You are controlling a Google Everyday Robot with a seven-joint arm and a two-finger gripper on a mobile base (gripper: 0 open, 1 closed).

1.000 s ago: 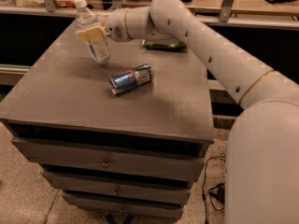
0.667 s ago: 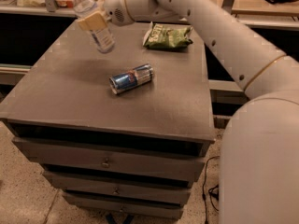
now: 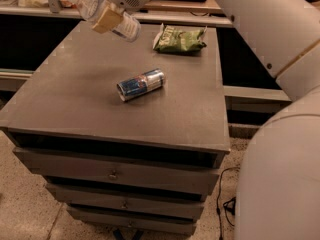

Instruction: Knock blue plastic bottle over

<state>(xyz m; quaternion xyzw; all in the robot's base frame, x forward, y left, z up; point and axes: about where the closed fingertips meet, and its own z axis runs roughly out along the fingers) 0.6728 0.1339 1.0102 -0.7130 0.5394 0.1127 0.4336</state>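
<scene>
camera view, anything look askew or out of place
The blue plastic bottle hangs steeply tilted, cap up-left, clamped in the gripper above the back left of the cabinet. The can lies on its side mid-top.

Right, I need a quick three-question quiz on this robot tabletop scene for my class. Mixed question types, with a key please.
1. True or false: the drink can lies on its side on the table.
2. Where is the gripper? A) over the table's far left corner, closed on the tilted blue plastic bottle; B) resting on the can; C) hanging beside the table's right edge.
3. Fill in: near the far edge, to the right of the bottle, lies a green ____.

Key: 1 true; 2 A; 3 snack bag.
</scene>
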